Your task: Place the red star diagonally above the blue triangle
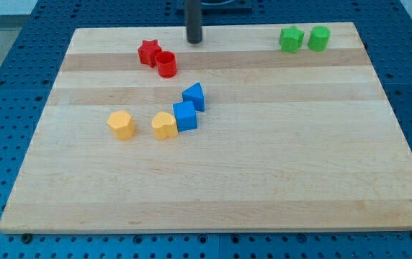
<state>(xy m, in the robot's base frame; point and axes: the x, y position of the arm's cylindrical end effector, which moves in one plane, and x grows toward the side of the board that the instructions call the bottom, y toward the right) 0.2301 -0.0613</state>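
Observation:
The red star (148,52) lies near the view's top left of the wooden board, touching a red cylinder (166,64) on its lower right. The blue triangle (194,96) sits below and to the right of them, near the board's middle, touching a blue cube (184,116). My tip (194,41) stands at the board's top edge, to the right of the red star and a little above it, apart from it.
A yellow heart (164,125) touches the blue cube's left side. A yellow hexagon (122,124) lies further left. A green star (291,39) and a green cylinder (318,37) sit at the top right. The board (263,180) rests on a blue perforated table.

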